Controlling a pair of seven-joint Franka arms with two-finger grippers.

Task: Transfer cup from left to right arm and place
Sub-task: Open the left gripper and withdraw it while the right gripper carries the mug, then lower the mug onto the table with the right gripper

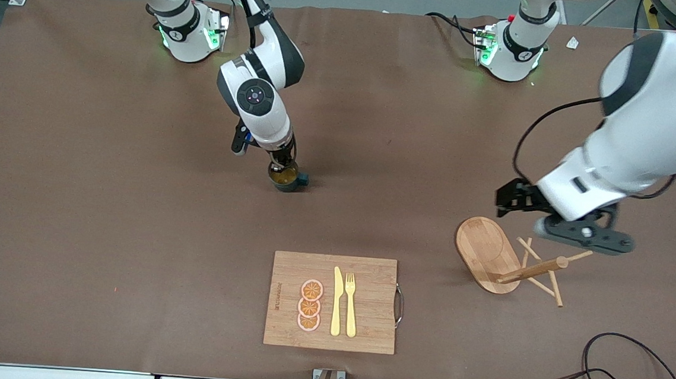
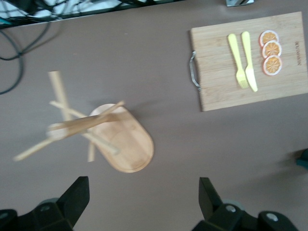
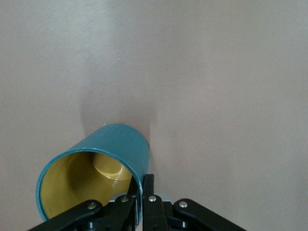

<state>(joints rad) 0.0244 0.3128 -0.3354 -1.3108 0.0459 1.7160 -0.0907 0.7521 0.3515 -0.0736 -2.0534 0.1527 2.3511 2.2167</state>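
Right wrist view: right gripper (image 3: 143,192) clamped on the cup (image 3: 91,178) rim, cup on bench (image 1: 105,197) mid-table, farther from front camera than cutting board (image 1: 291,269). Left gripper (image 2: 142,197) wide open, empty, over peg stand (image 2: 122,142).

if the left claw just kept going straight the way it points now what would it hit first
Most likely the peg stand. The open left claw points down at the table, and the stand's oval base lies just ahead of its fingers. Depth is unclear, so it might meet bare table beside the base instead.
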